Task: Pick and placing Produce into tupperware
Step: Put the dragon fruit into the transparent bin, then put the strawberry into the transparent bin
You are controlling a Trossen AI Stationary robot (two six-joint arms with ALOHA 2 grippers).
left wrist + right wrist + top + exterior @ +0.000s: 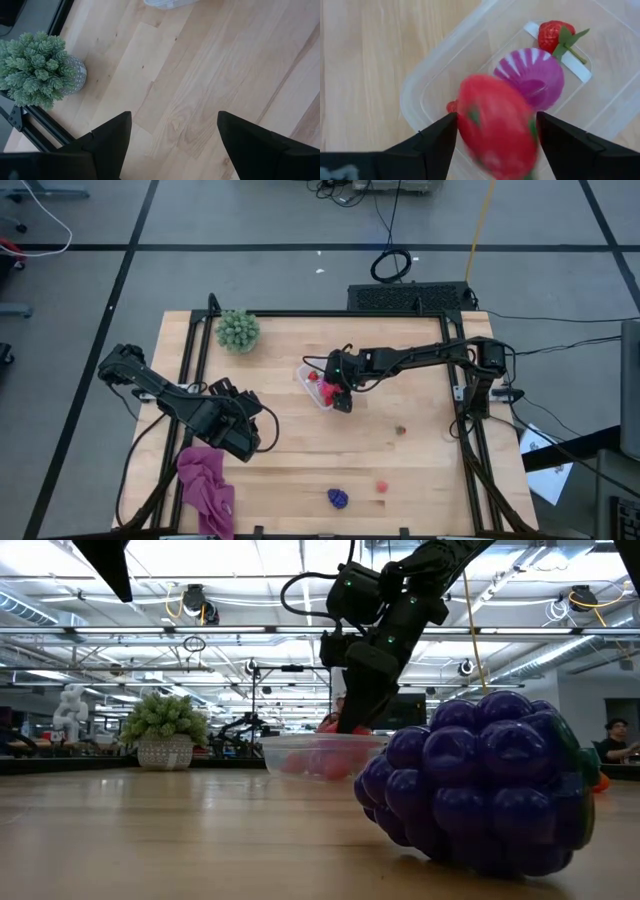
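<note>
The clear tupperware (318,385) (320,752) (420,85) stands mid-table. In it lie a red strawberry (555,32) and a magenta white-striped toy (535,75). My right gripper (342,402) (350,725) (496,135) hangs over the tupperware's near end, fingers open and pointing down. A round red toy (497,125) shows blurred between them, over the tupperware. A purple berry cluster (338,498) (480,790), a small red piece (381,485) and a brownish piece (401,430) lie on the table. My left gripper (245,442) (172,140) waits open at the left. My right gripper has the round red toy (490,105) between its open fingers (437,137), which point down over the tupperware. The toy is blurred while the fingers are sharp. Whether they touch it, I cannot tell.
A spiky green plant in a pot (238,330) (165,725) (37,67) stands at the table's far left corner. A magenta cloth (207,485) lies at the near left edge, beside my left arm. Bare wood spreads between the tupperware and the near edge.
</note>
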